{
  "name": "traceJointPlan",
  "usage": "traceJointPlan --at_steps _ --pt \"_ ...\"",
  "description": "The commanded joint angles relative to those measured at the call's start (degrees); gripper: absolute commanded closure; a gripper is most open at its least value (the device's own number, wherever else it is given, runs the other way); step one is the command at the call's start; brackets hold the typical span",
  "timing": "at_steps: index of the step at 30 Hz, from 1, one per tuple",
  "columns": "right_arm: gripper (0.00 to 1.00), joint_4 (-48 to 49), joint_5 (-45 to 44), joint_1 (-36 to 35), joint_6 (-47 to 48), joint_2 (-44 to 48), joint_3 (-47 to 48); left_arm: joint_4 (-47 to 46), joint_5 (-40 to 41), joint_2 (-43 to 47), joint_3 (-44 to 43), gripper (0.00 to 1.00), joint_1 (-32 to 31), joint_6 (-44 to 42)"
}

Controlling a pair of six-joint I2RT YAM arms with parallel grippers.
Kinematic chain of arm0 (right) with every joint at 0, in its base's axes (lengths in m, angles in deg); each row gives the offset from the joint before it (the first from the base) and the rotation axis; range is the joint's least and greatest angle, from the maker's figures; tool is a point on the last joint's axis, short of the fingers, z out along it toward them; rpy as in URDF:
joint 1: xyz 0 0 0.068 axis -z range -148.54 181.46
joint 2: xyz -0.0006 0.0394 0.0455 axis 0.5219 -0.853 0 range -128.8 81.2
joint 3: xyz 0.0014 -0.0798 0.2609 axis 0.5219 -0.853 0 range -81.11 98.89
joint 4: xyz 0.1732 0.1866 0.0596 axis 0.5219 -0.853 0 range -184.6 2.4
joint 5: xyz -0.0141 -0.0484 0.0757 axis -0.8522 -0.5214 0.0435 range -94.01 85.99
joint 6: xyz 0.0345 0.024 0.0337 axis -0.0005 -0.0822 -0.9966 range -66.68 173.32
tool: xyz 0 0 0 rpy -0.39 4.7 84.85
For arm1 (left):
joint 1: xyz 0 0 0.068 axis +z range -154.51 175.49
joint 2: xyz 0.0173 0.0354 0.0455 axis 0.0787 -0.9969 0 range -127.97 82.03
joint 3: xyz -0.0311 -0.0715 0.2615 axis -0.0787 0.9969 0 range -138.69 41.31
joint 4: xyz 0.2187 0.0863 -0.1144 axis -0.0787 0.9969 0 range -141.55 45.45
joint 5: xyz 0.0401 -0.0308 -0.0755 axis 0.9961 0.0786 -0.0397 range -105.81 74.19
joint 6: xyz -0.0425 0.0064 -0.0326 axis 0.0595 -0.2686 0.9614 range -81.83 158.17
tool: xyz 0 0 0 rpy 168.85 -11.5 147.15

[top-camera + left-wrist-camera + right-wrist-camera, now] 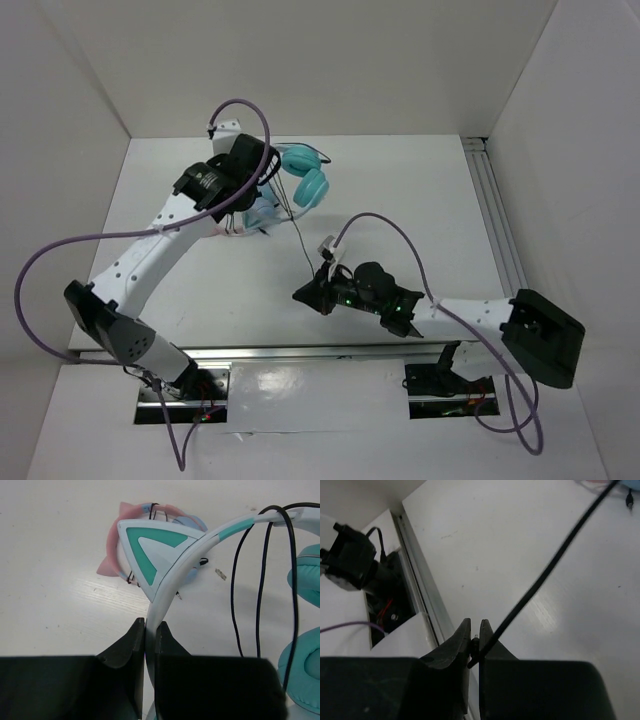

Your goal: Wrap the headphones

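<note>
The teal headphones [305,178] hang at the back of the table, held up by the headband. My left gripper [268,168] is shut on the pale headband [172,580], just below a teal-and-white cat ear [150,550]. The teal cups [305,650] hang at the right of the left wrist view. The thin black cable [298,240] has a few loops over the headband [260,580] and runs down to my right gripper [306,293]. That gripper [475,639] is shut on the cable [545,575] at its plug end, low over the table.
The pink-banded cat-ear headphones [245,220] lie on the table under the left gripper, and show in the left wrist view [112,545]. An aluminium rail [492,210] runs along the table's right side, another along the front edge [300,352].
</note>
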Motion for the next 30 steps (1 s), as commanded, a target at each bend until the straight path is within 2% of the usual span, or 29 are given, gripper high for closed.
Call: traceJointPlan --at_steps 1,7,11,15,16,20,25,30 --pt "1.00 -16.6 -10.8 -7.0 4.4 8.1 3.3 -3.7 1.1 -1.2 -3.1 1.00 3.8 0.2" --pt "1.00 -27.4 -12.1 -14.7 8.9 16.3 9.4 -4.9 1.7 -5.3 4.6 1.00 8.8 -0.9" --pt "1.00 -34.6 -14.9 -15.4 15.0 16.3 14.5 -6.6 -2.4 -6.2 9.8 1.00 8.8 -4.0" --pt "1.00 -41.7 -20.3 -13.4 22.3 12.6 20.9 -10.9 -13.0 -5.7 11.4 1.00 3.9 -15.0" --pt "1.00 -44.4 -21.5 -12.8 24.9 11.8 21.9 -10.9 -14.1 -5.7 11.4 1.00 1.8 -18.1" --pt "1.00 -47.7 -31.0 -11.0 27.1 9.8 25.4 -8.8 -14.8 -3.0 17.4 1.00 -2.8 -21.9" --pt "1.00 -46.3 -39.7 -9.4 28.5 10.3 25.9 -8.8 -18.9 4.8 26.7 1.00 -5.7 -22.0" --pt "1.00 -45.8 -35.4 -5.3 29.0 10.9 28.0 -9.5 -18.9 10.6 33.2 1.00 -8.1 -20.2"
